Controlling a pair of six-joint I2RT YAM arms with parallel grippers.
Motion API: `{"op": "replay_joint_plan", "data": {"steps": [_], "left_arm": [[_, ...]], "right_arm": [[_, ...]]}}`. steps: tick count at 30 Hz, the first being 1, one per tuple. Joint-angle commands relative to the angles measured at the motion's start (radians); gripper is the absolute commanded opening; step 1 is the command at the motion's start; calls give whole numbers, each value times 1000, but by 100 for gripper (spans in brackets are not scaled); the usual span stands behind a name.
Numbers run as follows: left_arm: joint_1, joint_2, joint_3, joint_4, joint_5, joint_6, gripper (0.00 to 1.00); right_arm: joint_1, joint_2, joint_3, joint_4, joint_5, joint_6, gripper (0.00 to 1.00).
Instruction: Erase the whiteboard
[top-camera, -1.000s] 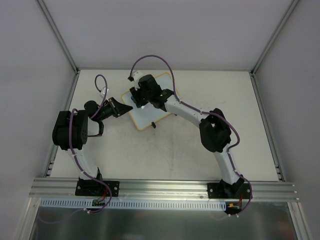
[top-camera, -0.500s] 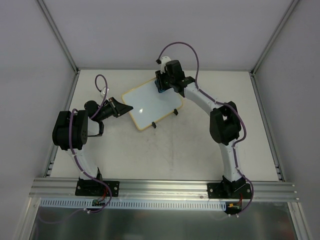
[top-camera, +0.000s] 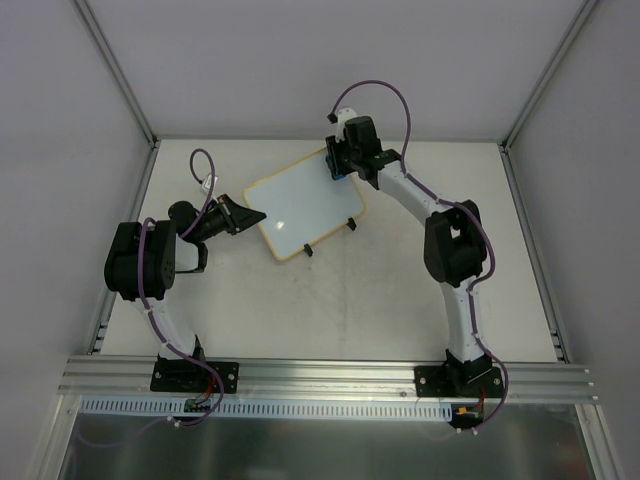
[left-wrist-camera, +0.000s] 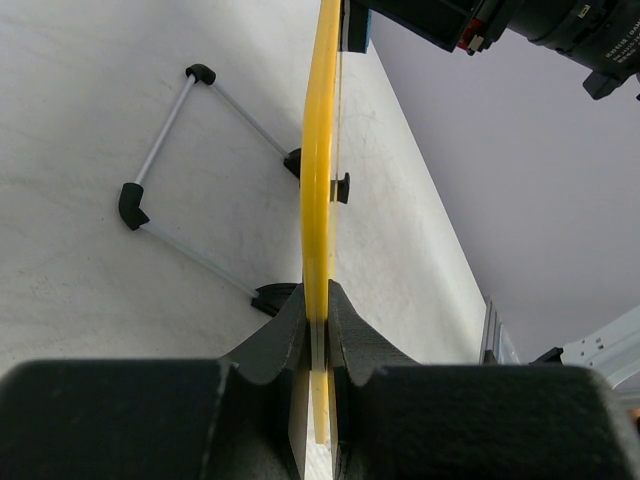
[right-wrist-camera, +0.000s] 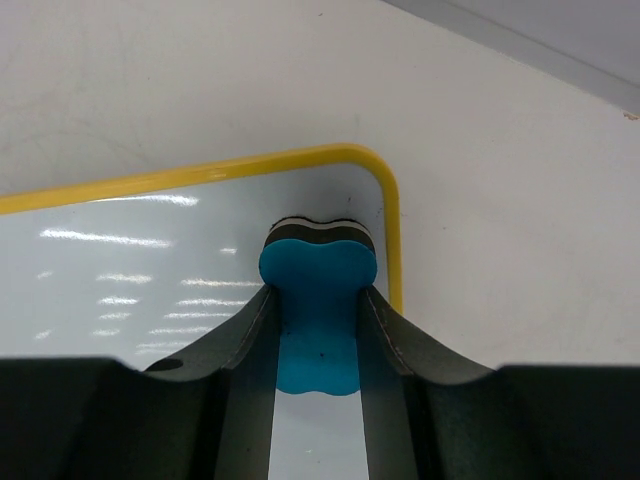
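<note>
Left gripper (left-wrist-camera: 316, 318) is pinched tight on the whiteboard (top-camera: 295, 210) edge, the board sits toward the back of the table (top-camera: 350, 300), and the right gripper (right-wrist-camera: 318, 297) is clamped on a blue eraser (right-wrist-camera: 318, 265) at the board's far corner.

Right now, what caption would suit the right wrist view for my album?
Right hand holds a blue eraser block at a rounded corner of the yellow-framed white board.

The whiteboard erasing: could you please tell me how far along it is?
Done: the whiteboard surface shows no visible marks. In hand: the left tool clamps its edge; the right tool holds the blue eraser at its far right corner. Left: probably only that corner.
</note>
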Motion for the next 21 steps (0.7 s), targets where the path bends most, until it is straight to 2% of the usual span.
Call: {"op": "replay_joint_plan", "data": {"steps": [1,21], "left_arm": [[-12,-42,-12,379,37,31,0],[-12,-45,-10,379,36,29,0]], "right_arm": [[51,11,6,-20,27,-31,0],[339,43,113,-79,4,-33,0]]}}
